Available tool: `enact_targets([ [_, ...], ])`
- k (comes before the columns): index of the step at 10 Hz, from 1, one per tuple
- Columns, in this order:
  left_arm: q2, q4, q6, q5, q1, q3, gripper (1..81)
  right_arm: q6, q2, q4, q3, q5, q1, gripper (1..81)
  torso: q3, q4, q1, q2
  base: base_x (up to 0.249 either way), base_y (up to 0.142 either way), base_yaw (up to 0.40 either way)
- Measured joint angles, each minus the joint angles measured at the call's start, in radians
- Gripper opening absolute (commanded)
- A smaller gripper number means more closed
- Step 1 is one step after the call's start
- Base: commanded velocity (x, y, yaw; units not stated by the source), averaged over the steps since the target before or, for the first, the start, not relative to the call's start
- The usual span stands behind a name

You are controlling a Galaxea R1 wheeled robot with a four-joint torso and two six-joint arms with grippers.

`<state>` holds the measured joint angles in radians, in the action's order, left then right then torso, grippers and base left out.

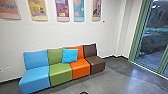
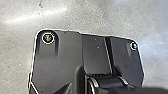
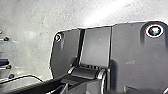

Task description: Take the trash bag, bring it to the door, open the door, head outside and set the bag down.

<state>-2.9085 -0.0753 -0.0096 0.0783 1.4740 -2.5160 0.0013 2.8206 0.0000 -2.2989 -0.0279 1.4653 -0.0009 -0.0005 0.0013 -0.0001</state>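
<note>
Glass panels in a green frame (image 1: 138, 32) stand at the right of the head view, with an outdoor area of paving and plants behind them; whether they include the door I cannot tell. Both wrist views look down past the robot's own dark base onto grey floor. The state of either gripper cannot be made out.
A row of joined seats in blue (image 1: 36, 72), green (image 1: 60, 72), orange (image 1: 80, 67) and brown (image 1: 94, 60) lines the white wall, with a light blue cushion (image 1: 70, 55) on it. Grey floor (image 1: 120, 77) extends toward the glass. Dark wheeled legs (image 3: 7, 67) show in the right wrist view.
</note>
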Motion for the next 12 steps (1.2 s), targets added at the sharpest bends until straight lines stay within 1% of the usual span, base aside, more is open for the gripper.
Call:
enact_targets([
  [9, 0.002, 0.000, 0.000, 0.001, -0.002, -0.001, 81.1, 0.000, 0.005, 0.000, 0.000, 0.008, 0.000, 81.1, 0.000, 0.000, 0.000, 0.000, 0.123, 0.065, 0.000],
  [12, 0.003, 0.000, 0.000, 0.000, -0.002, -0.002, 81.1, 0.000, 0.006, 0.000, 0.000, 0.008, 0.000, 81.1, 0.000, 0.000, 0.000, 0.000, 0.119, 0.000, 0.000],
])
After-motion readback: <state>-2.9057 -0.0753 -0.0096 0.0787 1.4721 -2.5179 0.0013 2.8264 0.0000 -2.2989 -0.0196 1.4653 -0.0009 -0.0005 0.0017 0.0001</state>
